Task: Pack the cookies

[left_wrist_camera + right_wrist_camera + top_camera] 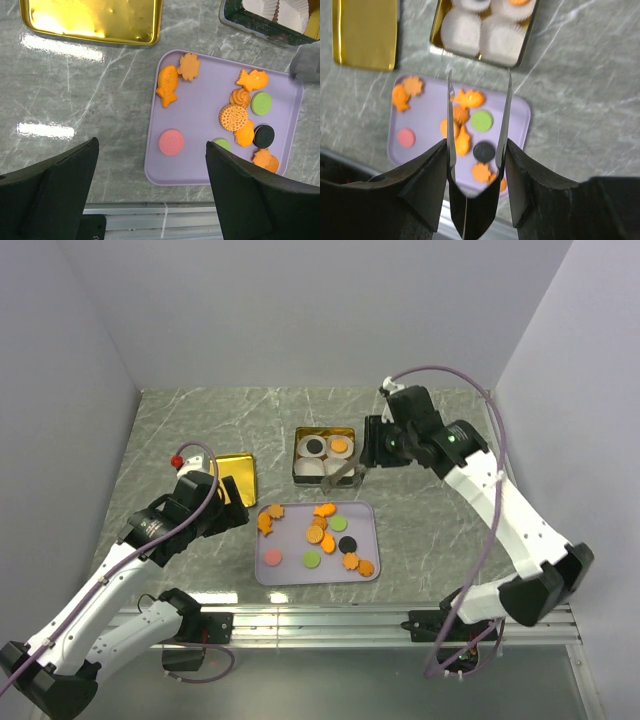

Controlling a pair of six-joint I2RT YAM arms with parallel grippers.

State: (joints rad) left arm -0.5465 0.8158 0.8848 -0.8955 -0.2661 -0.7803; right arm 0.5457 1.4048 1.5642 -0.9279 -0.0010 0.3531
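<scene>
Bright overhead light, glare patches on glossy table

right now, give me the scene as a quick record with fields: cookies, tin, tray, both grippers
tray: purple, in front of tin
cookies: about a dozen loose on tray, mostly orange, two green, one black, one pink
tin: gold, holds white paper cups
packed: black cookie and orange cookie, each in a cup
lid: gold, on the table left of tin
left gripper: open, empty, by tray's left edge
right gripper: open, holding tongs
</scene>
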